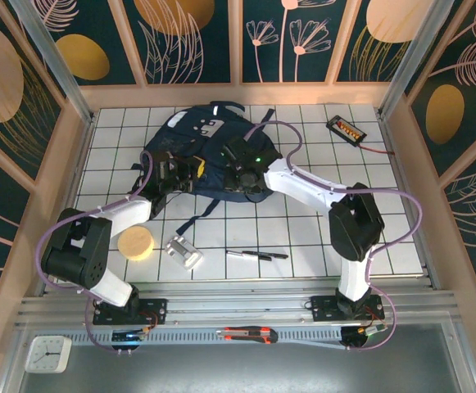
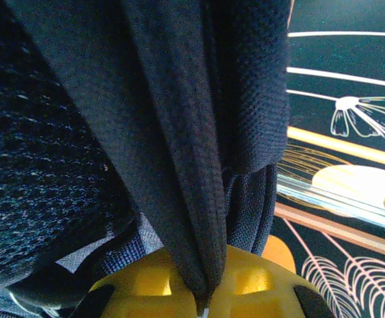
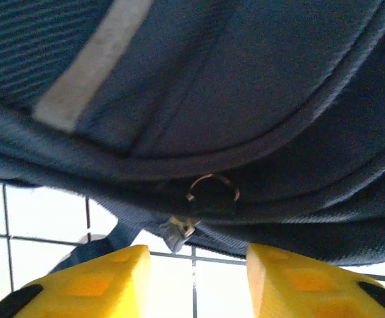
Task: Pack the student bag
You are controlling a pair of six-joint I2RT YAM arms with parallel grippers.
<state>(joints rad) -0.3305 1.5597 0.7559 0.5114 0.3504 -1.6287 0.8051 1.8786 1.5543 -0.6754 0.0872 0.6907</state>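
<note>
Round yellow disc [image 1: 136, 243]: lies on the table [image 1: 303, 237], to the left of the left claw and nearer the arm bases, well apart from it.
Left claw [image 1: 183, 171]: closed tight on a fold of the student bag. In the left wrist view the dark mesh fabric runs down into the pinch between the yellow fingers [image 2: 146, 285].
Silver object [image 1: 182, 252]: on the table, straight back from the left claw toward the bases, just beside the yellow disc.
Student bag [image 1: 197, 131]: lies flat on the table under and just beyond both claws. The left claw grips its left side, and the right claw sits at its near right edge.
Pale stripe [image 3: 89, 66]: on the bag panel, above and left of the right claw.
Metal ring [image 3: 212, 187]: on the bag seam, directly above the gap of the right claw.
Zip pull [image 3: 177, 228]: hangs just above the gap, untouched by either finger.
Right claw [image 3: 195, 278]: fingers apart at a moderate width, holding nothing. White tiles show between them.
Pen [image 1: 258, 255]: on the table, back from the right claw toward the bases.
Black device [image 1: 346, 128]: beyond the right claw and to its right, well apart.
</note>
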